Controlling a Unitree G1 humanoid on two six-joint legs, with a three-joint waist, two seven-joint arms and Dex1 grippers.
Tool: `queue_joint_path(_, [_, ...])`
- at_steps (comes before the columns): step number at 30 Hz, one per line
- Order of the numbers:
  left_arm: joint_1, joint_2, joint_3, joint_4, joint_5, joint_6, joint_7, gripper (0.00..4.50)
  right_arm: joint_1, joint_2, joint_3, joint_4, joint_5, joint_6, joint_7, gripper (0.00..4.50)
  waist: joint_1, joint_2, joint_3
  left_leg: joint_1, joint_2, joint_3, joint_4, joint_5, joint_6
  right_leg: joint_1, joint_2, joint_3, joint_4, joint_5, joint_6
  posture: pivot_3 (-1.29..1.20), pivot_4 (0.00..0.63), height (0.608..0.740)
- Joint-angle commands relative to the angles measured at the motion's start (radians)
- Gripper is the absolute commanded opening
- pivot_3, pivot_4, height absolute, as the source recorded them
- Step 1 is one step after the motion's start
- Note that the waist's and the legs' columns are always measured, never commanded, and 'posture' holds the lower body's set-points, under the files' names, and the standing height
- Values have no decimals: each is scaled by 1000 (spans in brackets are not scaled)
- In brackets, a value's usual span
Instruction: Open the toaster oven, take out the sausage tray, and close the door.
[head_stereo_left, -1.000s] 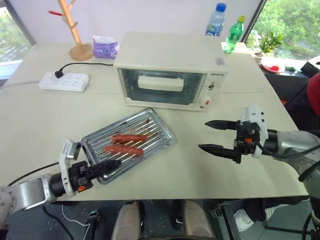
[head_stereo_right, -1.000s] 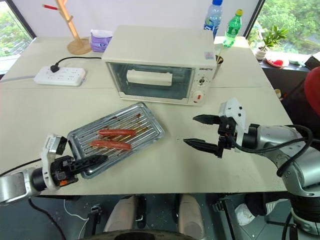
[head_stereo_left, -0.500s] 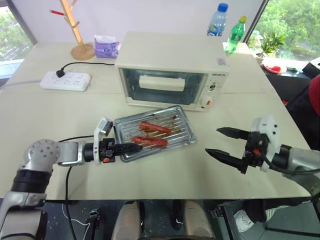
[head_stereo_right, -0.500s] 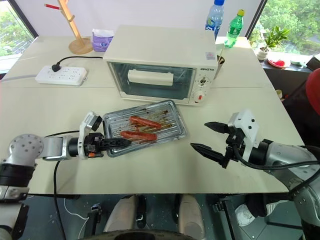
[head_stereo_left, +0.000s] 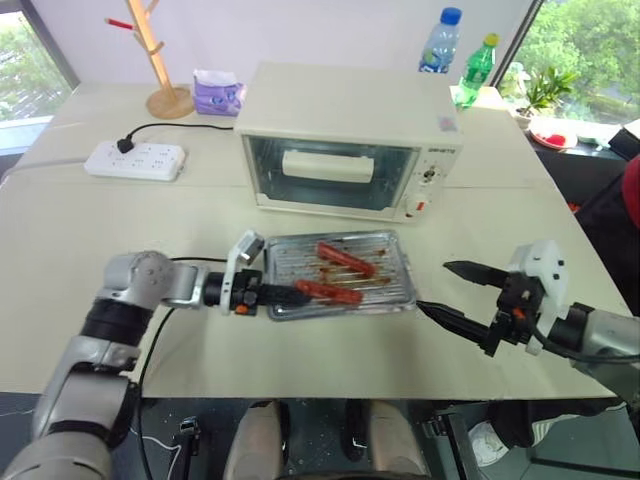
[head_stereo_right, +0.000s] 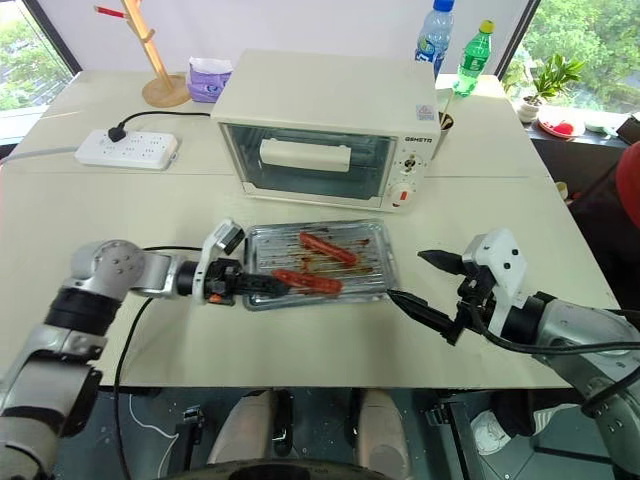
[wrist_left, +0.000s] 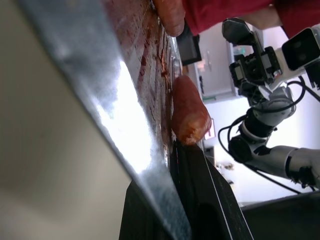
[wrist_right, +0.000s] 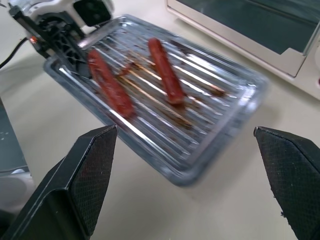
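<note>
The cream-white toaster oven (head_stereo_left: 350, 115) stands at the back middle of the table, its glass door (head_stereo_left: 328, 165) closed. In front of it lies the silver sausage tray (head_stereo_left: 388, 292), with two sausages (head_stereo_left: 344, 258) on its rack. My left gripper (head_stereo_left: 286, 296) is shut on the tray's left rim; the left wrist view shows a black finger (wrist_left: 200, 200) over the rim (wrist_left: 115, 125), beside a sausage (wrist_left: 189, 115). My right gripper (head_stereo_left: 432, 286) hangs open just right of the tray, not touching it, its fingers (wrist_right: 80, 175) spread wide.
A white power strip (head_stereo_left: 135, 160) with a black cable lies at the back left. Behind it are a wooden stand (head_stereo_left: 160, 60) and a purple tissue pack (head_stereo_left: 218, 92). Two bottles (head_stereo_left: 440, 42) stand behind the oven's right corner.
My left gripper has drawn the tray to the right and turned it square in front of the oven. The right gripper has eased back toward the front edge, still open.
</note>
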Motion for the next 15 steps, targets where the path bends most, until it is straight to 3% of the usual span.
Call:
queue_joint_path(1, [-17, -3, 40, -7, 25, 17, -16, 780, 3, 5, -29, -29, 23, -13, -19, 4500, -3, 0, 0, 0, 1, 0, 0, 0, 0, 0, 1, 0, 0, 0, 1, 0, 150, 722])
queue_joint_path(2, [-16, -1, 43, -6, 32, 19, -22, 1124, 2, 5, -28, -29, 25, -13, -22, 4500, -2, 0, 0, 0, 1, 0, 0, 0, 0, 0, 1, 0, 1, 1, 1, 0, 150, 722])
queue_joint_path(8, [4, 32, 76, 6, 80, 9, -43, 4186, -8, 7, -14, -24, 33, -15, -38, 4500, 1, 0, 0, 1, 1, -1, 0, 0, 0, 0, 2, 0, 1, 0, 0, 0, 150, 722])
queue_joint_path(9, [11, 44, 82, 5, 89, 3, -49, 4488, -12, 8, -9, -21, 31, -16, -40, 4500, 1, 0, 0, 0, 1, -1, 0, 0, 0, 0, 1, 0, 1, 0, 0, 0, 150, 722])
queue_joint_path(15, [105, 167, 116, -35, 156, -68, -92, 4488, -43, -4, 21, 10, 11, -27, -20, 4500, -1, 0, 0, 1, 1, -1, 0, 0, 0, -1, 1, 0, 2, 0, 0, 0, 150, 722])
